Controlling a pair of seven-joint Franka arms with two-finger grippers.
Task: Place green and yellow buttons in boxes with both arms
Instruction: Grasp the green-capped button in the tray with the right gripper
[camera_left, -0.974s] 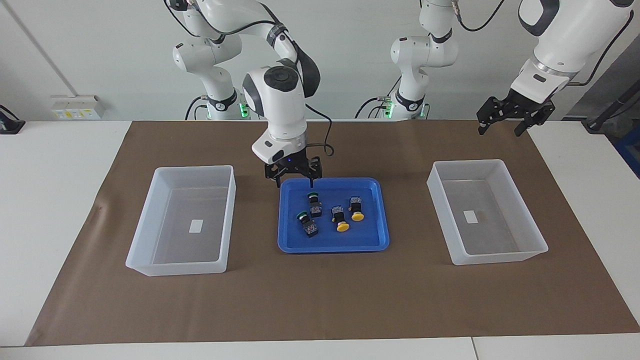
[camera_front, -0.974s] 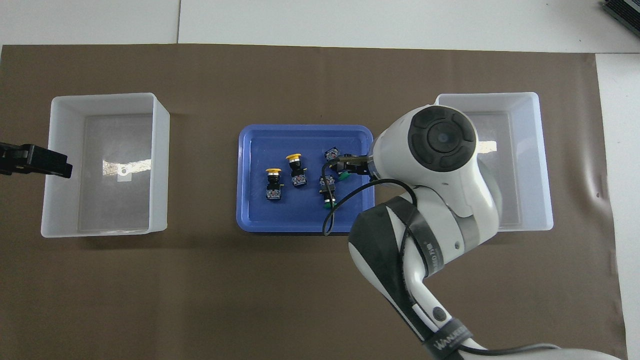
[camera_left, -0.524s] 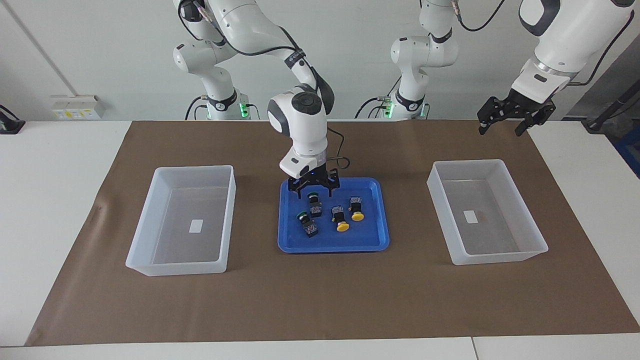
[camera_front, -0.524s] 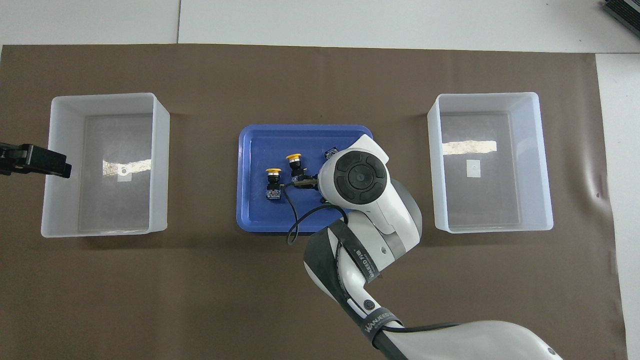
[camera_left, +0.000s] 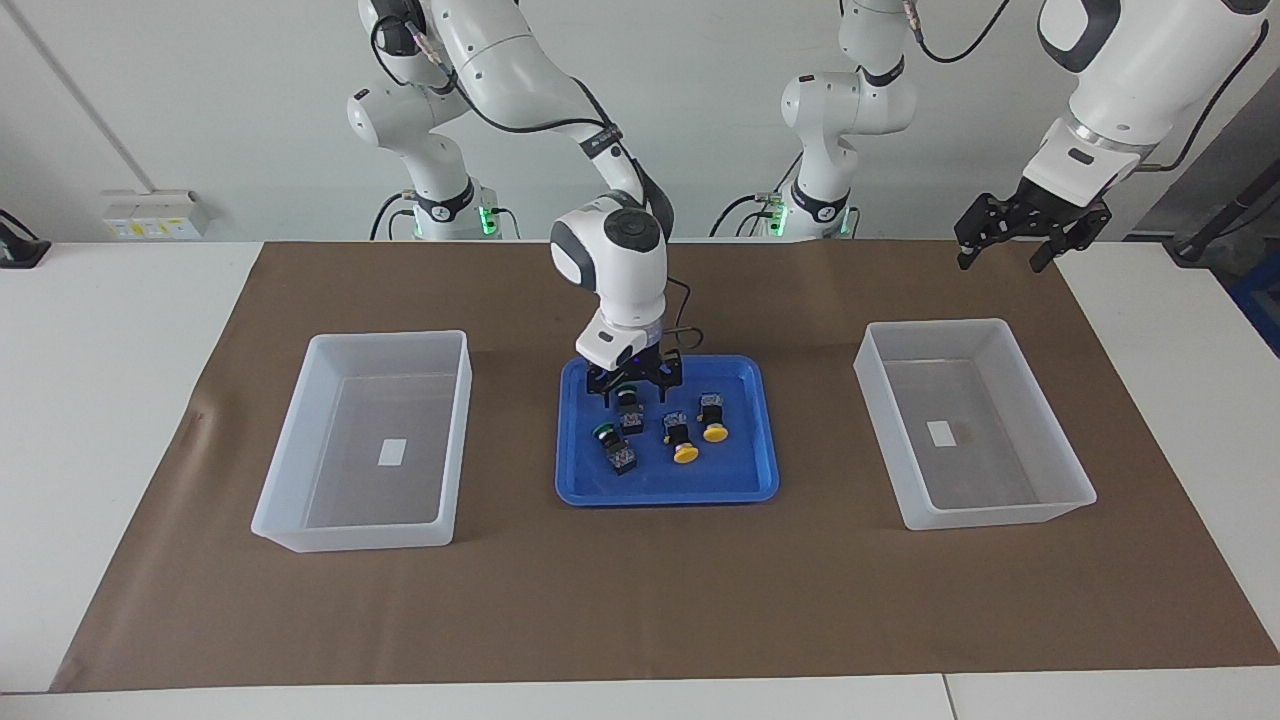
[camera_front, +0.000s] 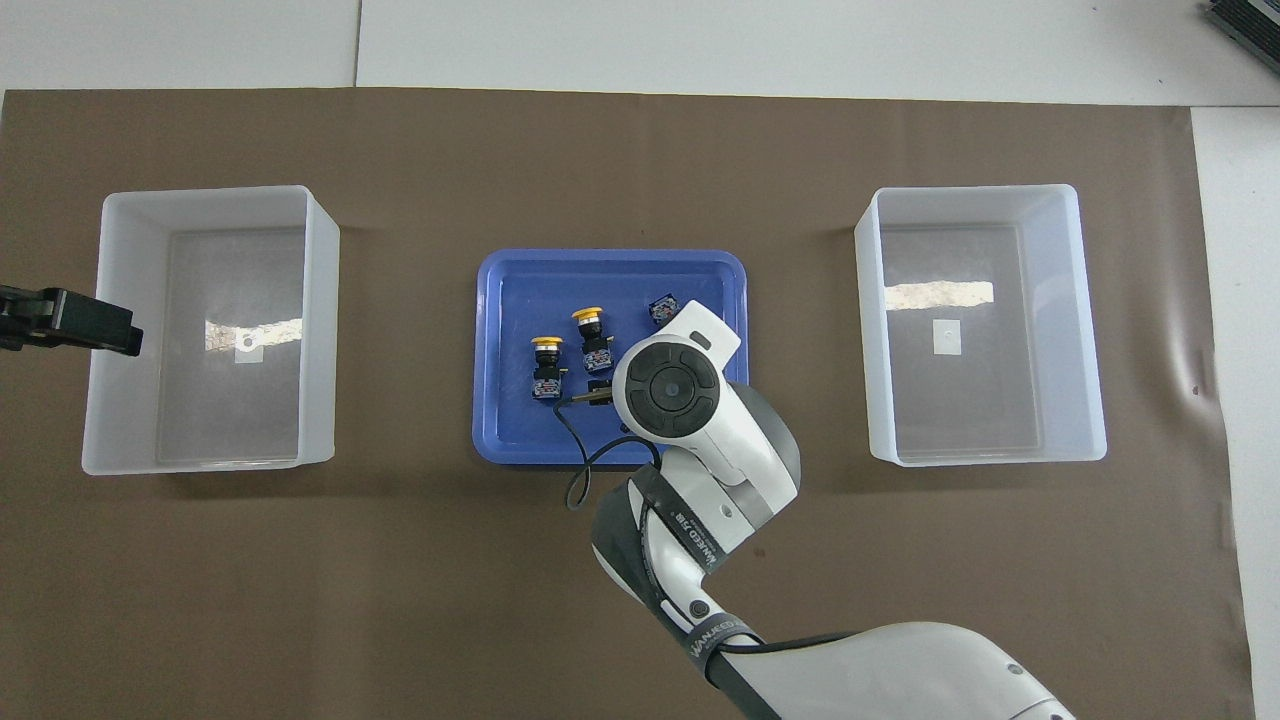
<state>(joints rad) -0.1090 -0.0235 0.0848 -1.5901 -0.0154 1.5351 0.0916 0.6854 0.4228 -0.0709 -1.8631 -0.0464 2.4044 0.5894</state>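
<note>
Toward the right arm's end of the surface (camera_left: 120, 400), the first box (camera_left: 390, 340) stands on the brown mat (camera_left: 640, 600) with only its label inside.

At the middle of the mat is the blue tray (camera_left: 660, 495), which holds all four buttons. The right tool (camera_left: 633, 388) is down inside the tray by its edge nearest the robots. Its fingers are spread wide to either side of the green button (camera_left: 630, 412) and grip nothing yet. The second green button (camera_left: 614, 447) lies just beside the first, farther from the robots. The yellow button (camera_left: 681, 440) and the other yellow button (camera_left: 713, 420) lie toward the tray's edge at the left arm's end.

The second box (camera_left: 940, 325), toward the left arm's end, is likewise unfilled. The left tool (camera_left: 1020, 235) waits in the air over that box, with its fingers wide apart.

The likely trouble is crowding. The two green buttons lie so close that a closing finger could knock the neighbour or pinch both. The button lies on its side, so a grip on the round cap rather than the blocky body could let it twist or slip out on the lift. Pressing down too far could shove the light tray.
</note>
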